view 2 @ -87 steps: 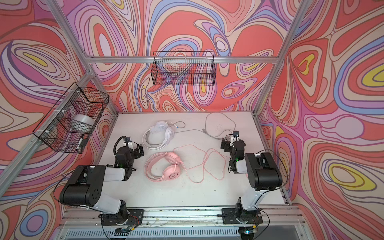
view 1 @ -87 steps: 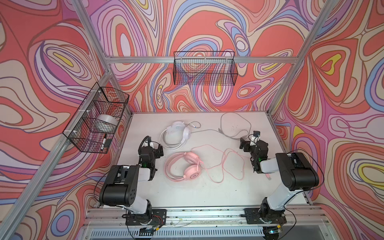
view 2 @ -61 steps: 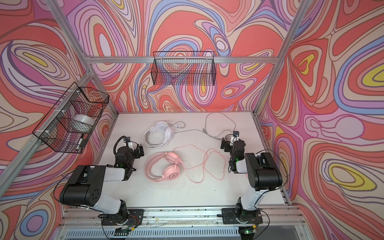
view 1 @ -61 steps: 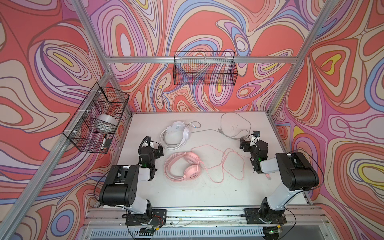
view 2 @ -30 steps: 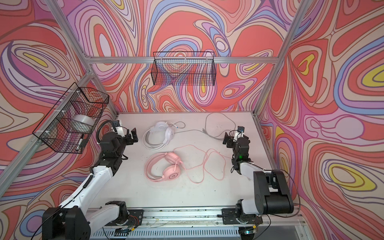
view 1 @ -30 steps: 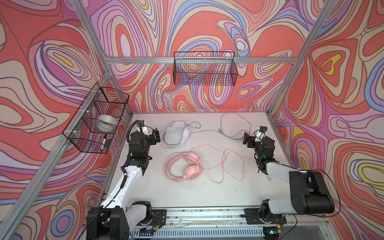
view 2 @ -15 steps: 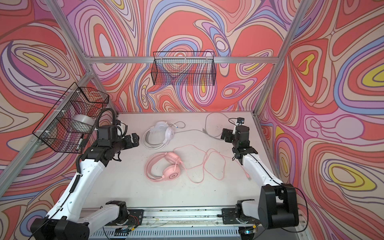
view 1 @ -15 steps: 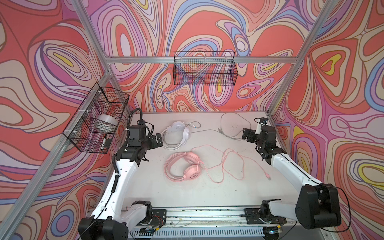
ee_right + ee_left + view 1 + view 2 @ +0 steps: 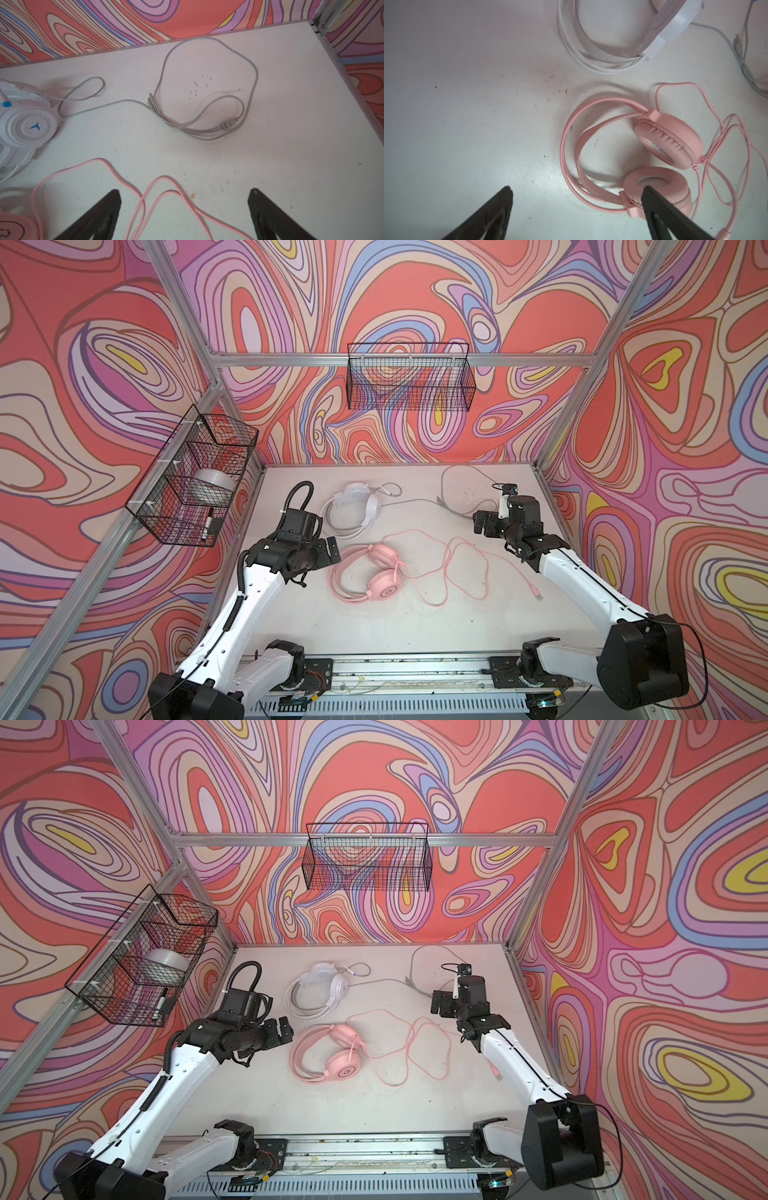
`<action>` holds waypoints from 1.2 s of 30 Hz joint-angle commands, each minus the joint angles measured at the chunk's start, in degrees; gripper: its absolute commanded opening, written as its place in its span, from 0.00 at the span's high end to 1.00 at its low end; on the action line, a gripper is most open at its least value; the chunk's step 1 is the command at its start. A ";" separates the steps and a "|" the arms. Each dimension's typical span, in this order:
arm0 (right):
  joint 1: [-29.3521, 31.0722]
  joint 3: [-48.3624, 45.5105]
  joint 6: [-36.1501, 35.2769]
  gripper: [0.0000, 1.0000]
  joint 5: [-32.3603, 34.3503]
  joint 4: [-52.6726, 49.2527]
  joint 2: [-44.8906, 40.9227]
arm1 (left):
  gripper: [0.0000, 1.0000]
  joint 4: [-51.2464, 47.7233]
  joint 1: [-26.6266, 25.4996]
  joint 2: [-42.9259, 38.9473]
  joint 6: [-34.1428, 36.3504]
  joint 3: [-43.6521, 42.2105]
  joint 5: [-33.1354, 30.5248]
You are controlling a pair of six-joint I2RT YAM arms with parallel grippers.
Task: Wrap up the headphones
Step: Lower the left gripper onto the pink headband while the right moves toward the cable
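both headsets are found lying flat and untouched on the white table (image 9: 374, 626): the white headset (image 9: 357, 506) towards the back wall and the pink headset (image 9: 376, 572) just in front of it, near but apart. the pink cord (image 9: 97, 159) is sprawled in loose loops across the middle towards the right arm, and the grey cord (image 9: 227, 124) is trailed to the back right corner, where it is laid in a rough ring. the left gripper (image 9: 335, 551) is held with its jaws spread wide and empty, just beside the pink headband. the right gripper (image 9: 480, 524) is likewise gaping and empty, poised over the pink loops with the grey ring beyond it. the headsets are judged to be light, rigid plastic with springy bands and soft cushions, so a band or a cup's hard rim would best be taken, and the thin boom mics avoided as fragile. the cords are judged limp and slick, apt to slide through a grip and to snag on their own loops, so a hold close to the cup or at the plug end is likely to be needed for winding. the pink boom mic is cut off at the edge of the left wrist view, part of the grey ring is covered by the right arm in both top views, and whether the grey strands are knotted where they cross cannot be made out.
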 commanded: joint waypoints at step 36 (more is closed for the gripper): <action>6.04 -0.07 1.51 0.02 -6.46 -1.88 3.93 | 0.17 9.89 -4.40 18.59 -7.06 -9.85 2.09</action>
